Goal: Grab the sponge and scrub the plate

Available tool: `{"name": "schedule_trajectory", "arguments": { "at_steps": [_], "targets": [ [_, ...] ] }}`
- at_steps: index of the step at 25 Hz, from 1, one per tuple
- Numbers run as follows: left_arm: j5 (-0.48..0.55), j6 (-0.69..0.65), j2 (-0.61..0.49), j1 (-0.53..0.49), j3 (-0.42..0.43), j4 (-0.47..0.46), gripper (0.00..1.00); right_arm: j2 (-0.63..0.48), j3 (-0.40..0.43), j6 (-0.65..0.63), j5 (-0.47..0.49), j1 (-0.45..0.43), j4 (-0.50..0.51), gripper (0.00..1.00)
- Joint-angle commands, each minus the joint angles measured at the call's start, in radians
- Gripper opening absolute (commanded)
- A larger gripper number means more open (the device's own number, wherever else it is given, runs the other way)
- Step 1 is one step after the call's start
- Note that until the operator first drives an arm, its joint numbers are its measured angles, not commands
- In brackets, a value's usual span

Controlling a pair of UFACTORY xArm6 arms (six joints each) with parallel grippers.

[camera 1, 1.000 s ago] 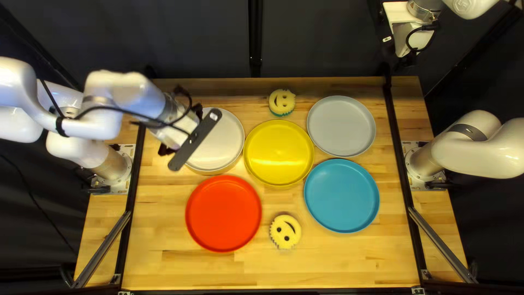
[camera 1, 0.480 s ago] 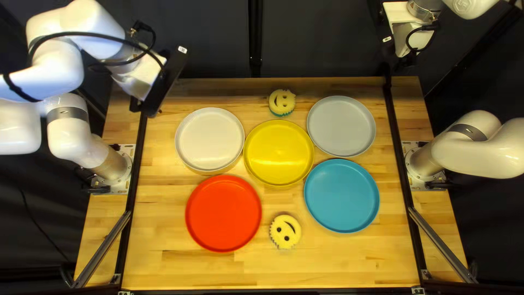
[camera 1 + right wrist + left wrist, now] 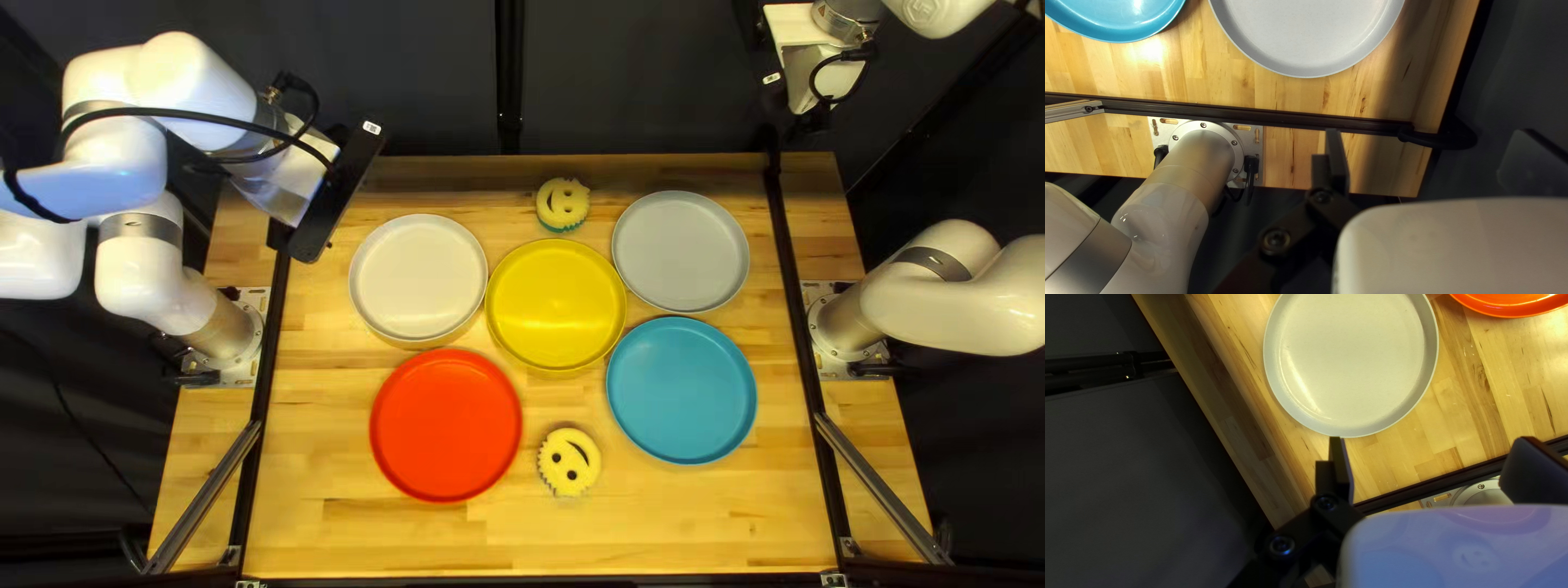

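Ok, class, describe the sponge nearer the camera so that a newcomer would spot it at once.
Start at the near part of the wooden table, where the red plate and blue plate lie. Between them sits a round yellow sponge with a dark smiley face. Its look-alike, the other sponge, lies beyond the yellow plate.

A small white label point(image 3: 371, 127) marks the dark bar point(image 3: 327, 207) at the end of the left arm point(image 3: 191, 93), its print too small to read. A second label point(image 3: 772, 78), on the right arm point(image 3: 833, 82), is equally illegible. A round emblem point(image 3: 923, 10) adorns that arm's white casing point(image 3: 949, 15).
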Motion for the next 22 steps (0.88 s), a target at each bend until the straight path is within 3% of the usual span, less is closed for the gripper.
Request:
{"name": "schedule_trajectory", "arguments": {
  "at_steps": [1, 19, 22],
  "targets": [
    [0.0, 0.0, 0.0, 0.0, 0.0, 0.0, 1.0, 0.0, 0.0, 0.0, 0.0, 0.0, 0.0, 1.0],
    [0.0, 0.0, 0.0, 0.0, 0.0, 0.0, 1.0, 0.0, 0.0, 0.0, 0.0, 0.0, 0.0, 1.0],
    [-0.021, 0.033, 0.082, 0.038, -0.064, -0.007, 1.0, 0.0, 0.0, 0.0, 0.0, 0.0, 0.0, 1.0]
  ]
}}
